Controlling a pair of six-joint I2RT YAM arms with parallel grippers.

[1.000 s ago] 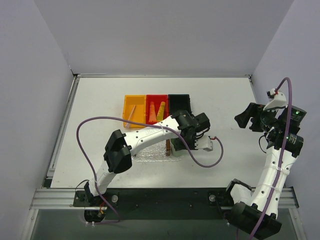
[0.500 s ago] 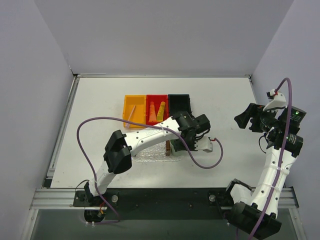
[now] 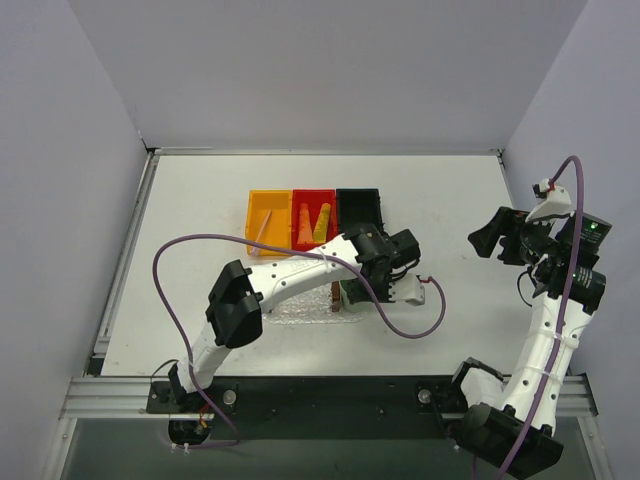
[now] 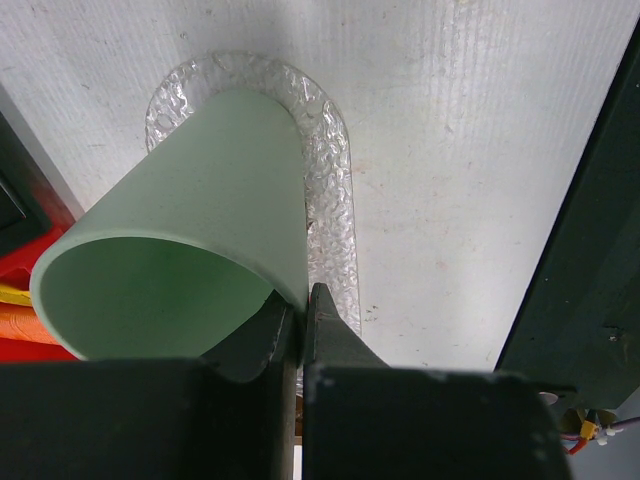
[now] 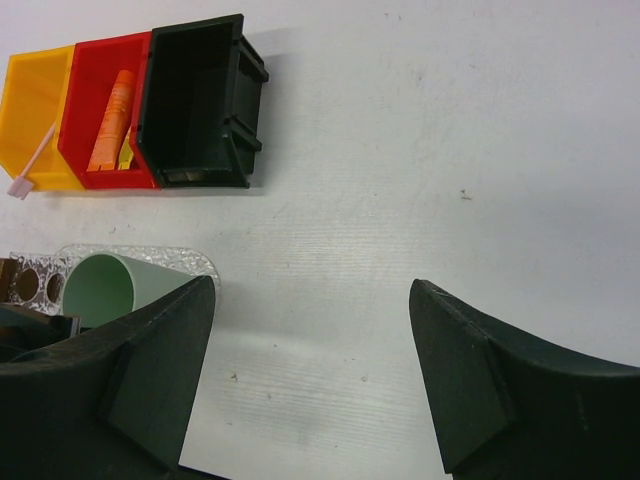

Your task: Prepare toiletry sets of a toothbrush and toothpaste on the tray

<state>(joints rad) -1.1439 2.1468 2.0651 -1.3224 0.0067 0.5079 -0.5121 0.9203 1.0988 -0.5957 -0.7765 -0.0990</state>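
left jaws clamp green cup [image 4: 220, 170] by its rim over tray [image 4: 335, 230], likely as holder for 1 set; right jaws spread, idle.

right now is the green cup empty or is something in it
Empty, as far as shown: the left wrist view looks into the green cup and sees only bare green inside.

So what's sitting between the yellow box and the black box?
A red box, in a row with the yellow box and the black box. An orange tube and a yellow tube lie inside it. The right wrist view shows this clearest.
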